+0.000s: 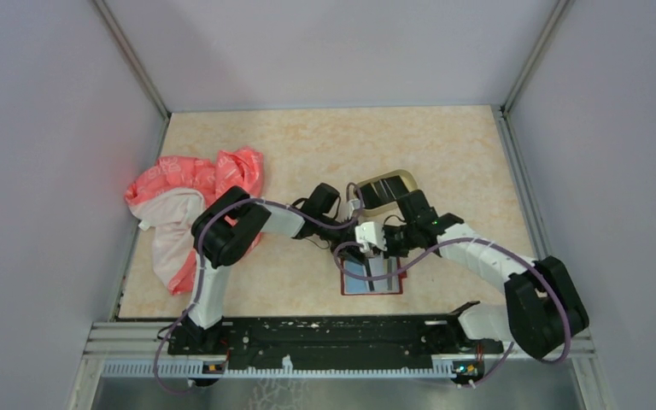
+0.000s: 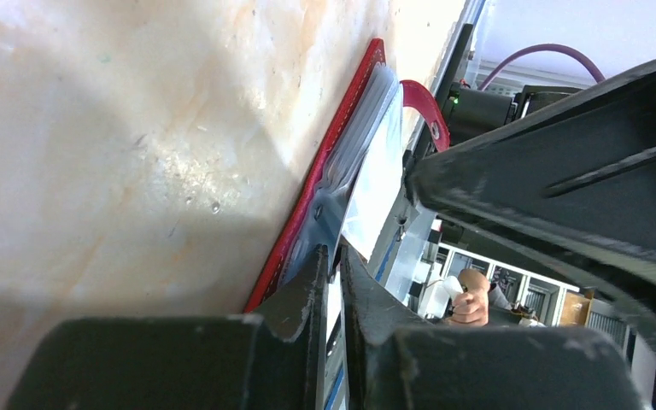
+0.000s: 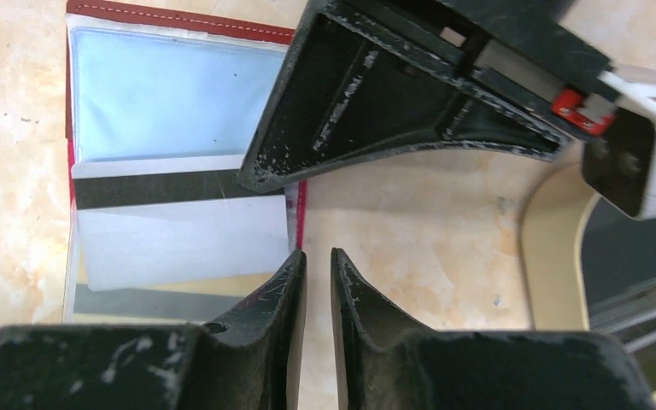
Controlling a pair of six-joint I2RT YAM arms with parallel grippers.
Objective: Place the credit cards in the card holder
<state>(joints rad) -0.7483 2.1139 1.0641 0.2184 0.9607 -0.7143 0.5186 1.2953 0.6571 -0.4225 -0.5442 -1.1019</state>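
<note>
The red card holder (image 1: 372, 278) (image 3: 179, 15) lies open on the table in front of both arms. A white card with a dark stripe (image 3: 179, 235) sits partly inside its clear sleeve (image 3: 162, 94). A gold-tan card (image 3: 179, 286) lies below it. My left gripper (image 1: 369, 256) (image 2: 339, 249) is nearly closed, pinching the white card at the end of its dark stripe. Its finger (image 3: 350, 94) crosses the right wrist view. My right gripper (image 1: 390, 260) (image 3: 317, 254) hovers beside the holder's right edge, slightly open with only bare table showing in the gap.
A tan oval tray (image 1: 410, 179) (image 3: 551, 256) holding dark cards (image 1: 380, 192) stands just behind the grippers. A pink and white cloth (image 1: 192, 192) lies bunched at the left. Grey walls close in the table on three sides.
</note>
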